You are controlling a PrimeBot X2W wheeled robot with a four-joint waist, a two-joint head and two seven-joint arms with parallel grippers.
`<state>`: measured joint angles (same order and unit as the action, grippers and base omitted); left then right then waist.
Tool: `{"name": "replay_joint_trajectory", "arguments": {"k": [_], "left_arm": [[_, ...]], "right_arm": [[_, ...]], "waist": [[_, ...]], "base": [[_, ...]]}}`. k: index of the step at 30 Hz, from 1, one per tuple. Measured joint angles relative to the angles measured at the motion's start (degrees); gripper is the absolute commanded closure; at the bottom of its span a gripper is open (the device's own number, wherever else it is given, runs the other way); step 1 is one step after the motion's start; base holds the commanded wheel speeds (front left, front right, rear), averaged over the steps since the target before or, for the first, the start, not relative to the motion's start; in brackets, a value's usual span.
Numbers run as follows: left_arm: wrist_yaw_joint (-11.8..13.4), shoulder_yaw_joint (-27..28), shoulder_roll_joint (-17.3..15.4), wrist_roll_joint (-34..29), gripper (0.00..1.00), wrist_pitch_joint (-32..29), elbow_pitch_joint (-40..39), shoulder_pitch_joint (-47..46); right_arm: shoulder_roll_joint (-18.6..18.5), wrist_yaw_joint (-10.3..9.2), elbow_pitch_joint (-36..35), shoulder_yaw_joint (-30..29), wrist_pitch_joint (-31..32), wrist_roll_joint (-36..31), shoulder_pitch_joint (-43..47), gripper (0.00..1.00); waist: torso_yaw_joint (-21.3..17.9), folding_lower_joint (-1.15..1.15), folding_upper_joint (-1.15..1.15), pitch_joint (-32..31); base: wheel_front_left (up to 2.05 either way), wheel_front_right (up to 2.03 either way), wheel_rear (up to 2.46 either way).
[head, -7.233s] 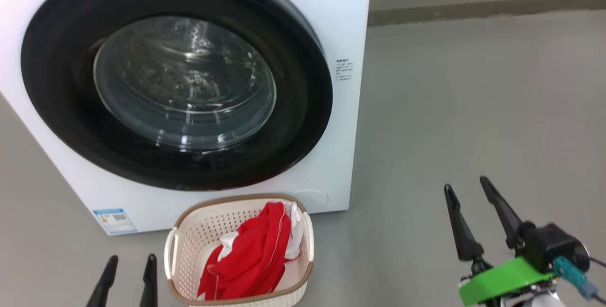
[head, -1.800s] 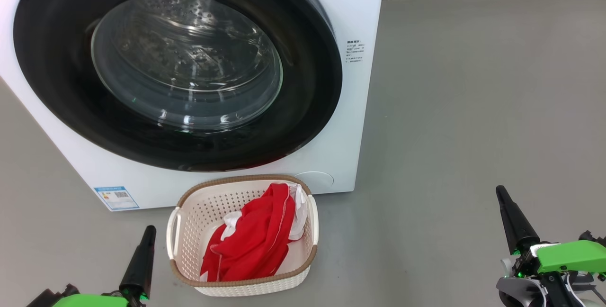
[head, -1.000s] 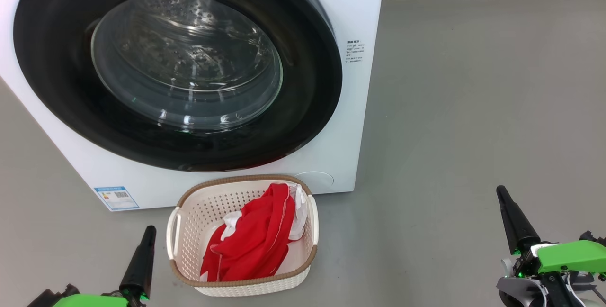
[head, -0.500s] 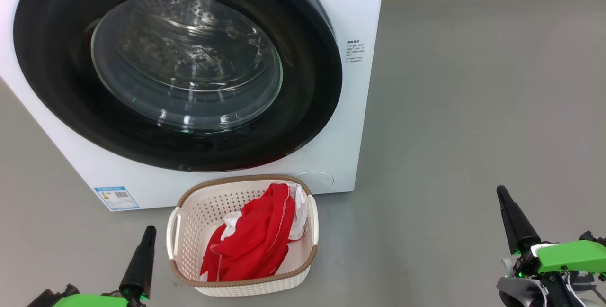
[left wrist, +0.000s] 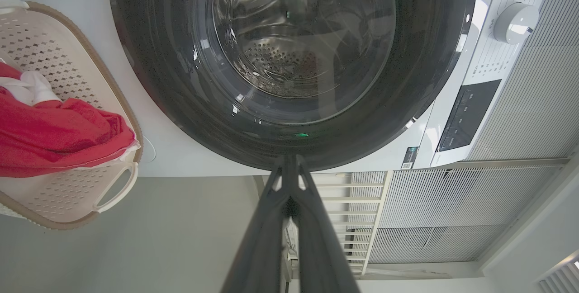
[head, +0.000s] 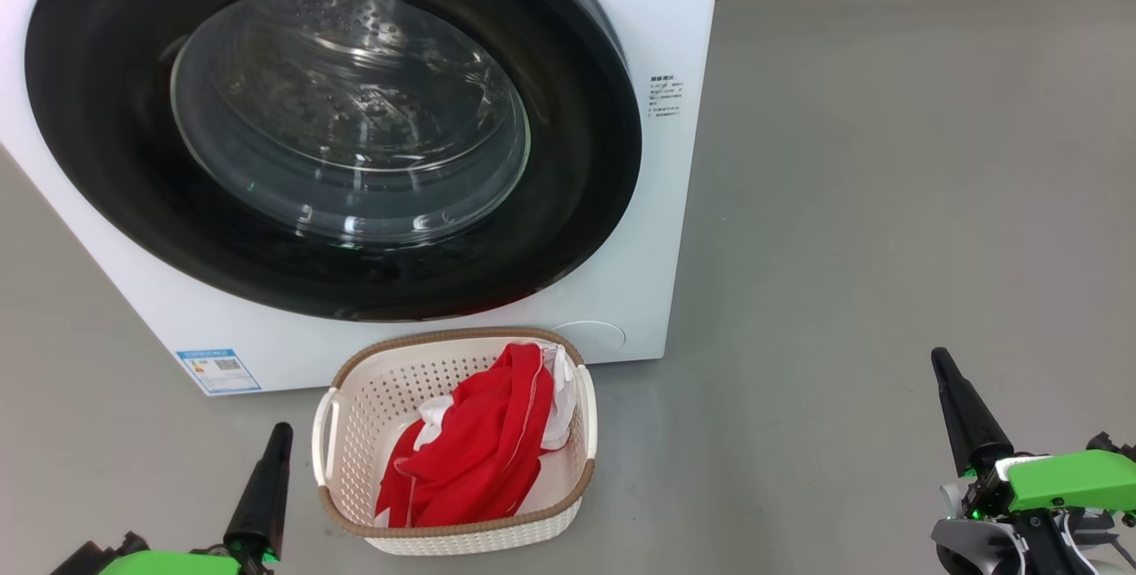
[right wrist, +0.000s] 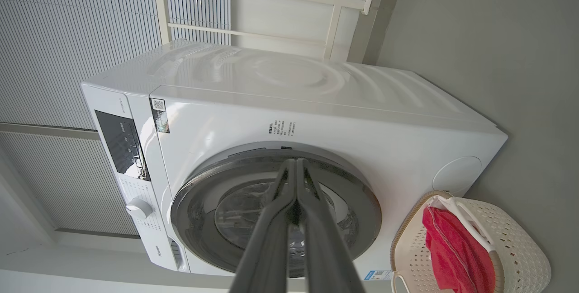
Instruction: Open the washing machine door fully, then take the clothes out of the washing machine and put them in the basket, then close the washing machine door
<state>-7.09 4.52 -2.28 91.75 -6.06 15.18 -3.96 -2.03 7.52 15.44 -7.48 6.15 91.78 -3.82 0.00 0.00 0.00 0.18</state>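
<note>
Washing machine door (head: pixel 351 114): closed flush on the washing machine (head: pixel 661 25). Clothes (head: pixel 470 460): red and white heap inside the basket (head: pixel 368 415), which sits on the floor (head: pixel 870 202) just before the machine's bottom front edge. Left gripper (head: pixel 280 435): fingers pressed together, holding nothing, near the basket's left handle. Right gripper (head: pixel 941 364): likewise pressed together, well apart to the right, above the floor.

Grey floor (head: pixel 887 202): washing machine (head: pixel 661 229) standing on it; basket (head: pixel 461 543) just before machine.
</note>
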Motion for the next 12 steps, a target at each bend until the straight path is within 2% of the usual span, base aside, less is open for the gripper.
{"name": "replay_joint_trajectory", "arguments": {"k": [12], "left_arm": [[0.0,0.0,0.0,0.0,1.00,0.0,0.0,0.0]], "right_arm": [[0.0,0.00,0.0,0.0,0.0,0.0,0.0,1.00]], "waist": [[0.0,0.00,0.00,0.0]], "base": [[0.00,0.00,0.00]]}}
